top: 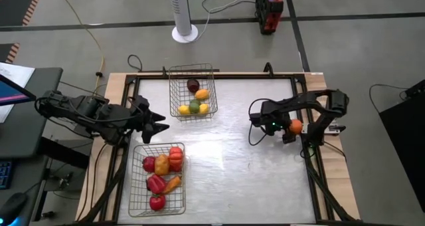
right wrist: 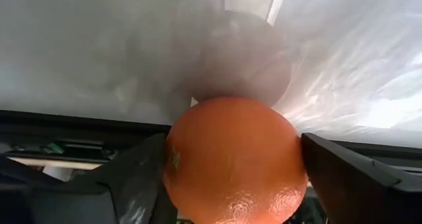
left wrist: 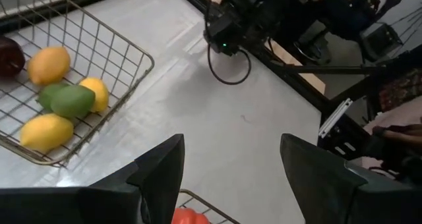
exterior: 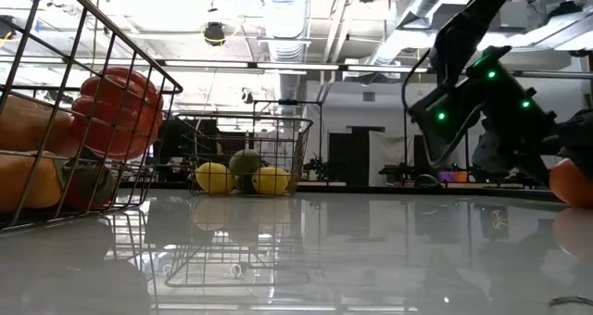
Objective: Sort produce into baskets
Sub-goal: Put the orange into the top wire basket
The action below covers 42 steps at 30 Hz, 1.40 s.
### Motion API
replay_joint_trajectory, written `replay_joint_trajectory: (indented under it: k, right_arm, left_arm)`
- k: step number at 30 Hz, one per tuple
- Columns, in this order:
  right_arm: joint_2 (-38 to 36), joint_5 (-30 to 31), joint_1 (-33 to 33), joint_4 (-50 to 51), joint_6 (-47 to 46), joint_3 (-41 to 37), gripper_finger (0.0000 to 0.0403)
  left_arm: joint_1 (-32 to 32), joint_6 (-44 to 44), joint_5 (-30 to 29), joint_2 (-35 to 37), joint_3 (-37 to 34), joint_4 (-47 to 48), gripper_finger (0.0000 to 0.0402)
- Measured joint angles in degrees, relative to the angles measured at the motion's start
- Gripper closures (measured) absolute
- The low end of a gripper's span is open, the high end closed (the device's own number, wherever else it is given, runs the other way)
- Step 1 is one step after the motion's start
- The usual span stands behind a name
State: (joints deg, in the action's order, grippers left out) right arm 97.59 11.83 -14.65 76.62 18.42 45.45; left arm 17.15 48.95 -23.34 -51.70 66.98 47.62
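Note:
An orange (right wrist: 234,161) sits between the fingers of my right gripper (top: 292,127), near the table's right rail; it also shows in the low view (exterior: 574,183). The far wire basket (top: 192,92) holds yellow, green and dark maroon pieces (left wrist: 62,99). The near wire basket (top: 158,176) holds red peppers, an orange-yellow piece and a carrot (top: 163,169). My left gripper (left wrist: 231,178) is open and empty. It hovers between the two baskets at the table's left (top: 158,127). My right gripper pinches the orange by its two opposite sides (right wrist: 178,165) between its two fingers. The fingers slant down toward the table's right edge. The orange is at table height and its reflection (right wrist: 241,56) meets it; I cannot tell whether it is lifted.
A black frame rail (top: 312,153) runs along the table's right edge, close to the orange. The middle of the shiny table (top: 232,159) is bare. A looped cable (left wrist: 229,66) hangs below the right arm. A white post (top: 184,13) stands beyond the far edge.

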Motion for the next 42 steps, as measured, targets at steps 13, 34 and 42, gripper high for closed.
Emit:
replay_joint_trajectory:
  k: [13,34,42]
  right_arm:
    - [2.88,-0.95,0.88,6.33,-1.94,19.82,0.0075]
    - [3.15,-3.67,3.78,-34.96,-8.61,53.78,0.0076]
    - [10.18,-9.76,-0.07,-46.75,-20.67,54.52,0.0036]
  left_arm:
    - [0.0,-0.48,1.64,0.4,0.0,0.02,0.0163]
    - [-3.28,-0.23,-3.41,2.37,0.0,-0.86,0.0163]
    - [-1.61,-11.27,-14.44,7.1,-0.78,-5.18,0.0163]
